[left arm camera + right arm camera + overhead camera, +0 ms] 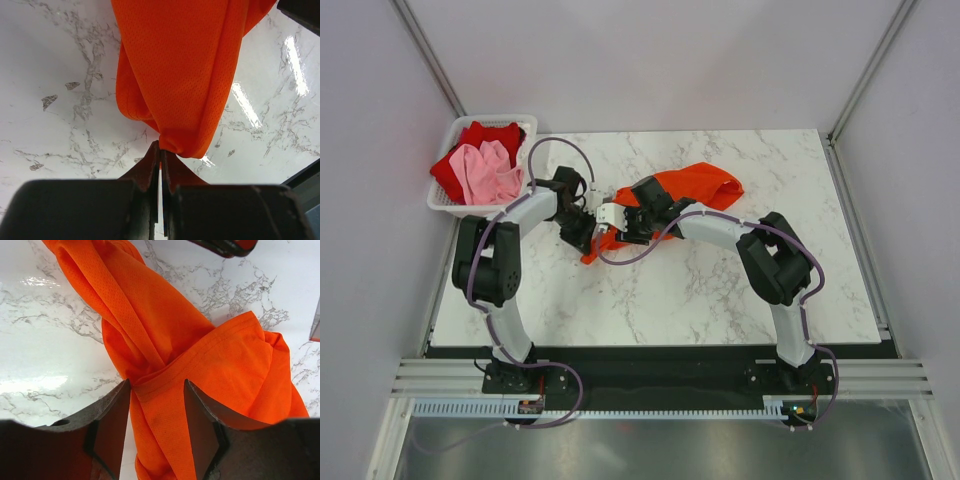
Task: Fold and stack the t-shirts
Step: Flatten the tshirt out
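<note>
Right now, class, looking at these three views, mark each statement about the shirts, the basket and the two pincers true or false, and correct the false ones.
1. The left pincer is shut on the orange shirt. True.
2. The pink shirt lies on the orange shirt. False: it sits in the basket, on the red shirt.
3. The right pincer has its jaws apart, with orange cloth between them. True.
4. The orange shirt is folded flat. False: it is bunched and twisted.
</note>
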`<state>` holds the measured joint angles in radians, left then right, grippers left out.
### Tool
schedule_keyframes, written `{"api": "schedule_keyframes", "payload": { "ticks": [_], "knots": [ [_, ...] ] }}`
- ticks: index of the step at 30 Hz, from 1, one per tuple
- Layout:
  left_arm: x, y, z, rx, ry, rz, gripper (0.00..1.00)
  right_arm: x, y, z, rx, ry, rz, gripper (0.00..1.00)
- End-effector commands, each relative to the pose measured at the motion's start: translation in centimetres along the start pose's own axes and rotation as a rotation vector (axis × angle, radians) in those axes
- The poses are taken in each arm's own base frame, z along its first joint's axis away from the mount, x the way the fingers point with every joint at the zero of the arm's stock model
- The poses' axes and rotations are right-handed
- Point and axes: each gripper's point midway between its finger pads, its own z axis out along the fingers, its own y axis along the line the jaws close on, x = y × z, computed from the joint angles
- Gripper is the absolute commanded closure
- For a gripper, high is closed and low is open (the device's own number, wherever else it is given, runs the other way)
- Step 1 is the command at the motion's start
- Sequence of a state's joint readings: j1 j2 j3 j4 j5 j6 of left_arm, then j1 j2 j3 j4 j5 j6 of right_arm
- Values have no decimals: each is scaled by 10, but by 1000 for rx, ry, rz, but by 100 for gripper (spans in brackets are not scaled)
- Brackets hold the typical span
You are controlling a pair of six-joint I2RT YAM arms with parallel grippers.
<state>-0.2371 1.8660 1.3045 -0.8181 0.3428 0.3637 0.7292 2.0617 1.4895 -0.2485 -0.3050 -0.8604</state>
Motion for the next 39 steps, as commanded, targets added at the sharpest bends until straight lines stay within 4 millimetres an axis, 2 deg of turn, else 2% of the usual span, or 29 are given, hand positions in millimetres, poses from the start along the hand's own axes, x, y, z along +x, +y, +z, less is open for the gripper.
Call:
{"api": "schedule_keyframes", "payload": {
  "ticks": [1,11,12,14,19,24,32,39],
  "knots": [
    [-12,-2,-3,22,-28,-23,98,-24,-19,-14,44,-49,-36,45],
    [-13,-1,-1,24,-24,-26,98,-22,-24,-5,61,-41,-21,53],
    [-13,-2,-1,24,-24,-26,98,-23,-25,-5,62,-42,-22,60],
    [-12,-2,0,25,-21,-28,98,-23,-26,-4,63,-44,-18,69],
    [-11,-2,1,28,-19,-29,98,-22,-25,-3,56,-38,-6,77],
    [-11,-2,1,28,-18,-31,98,-19,-21,-3,44,-27,-5,75],
    [-10,-2,2,31,-16,-30,98,-11,-7,-1,-8,-3,-14,67],
    [-9,-1,3,27,-12,-33,98,0,-3,4,-24,27,-16,64]
  ]
}}
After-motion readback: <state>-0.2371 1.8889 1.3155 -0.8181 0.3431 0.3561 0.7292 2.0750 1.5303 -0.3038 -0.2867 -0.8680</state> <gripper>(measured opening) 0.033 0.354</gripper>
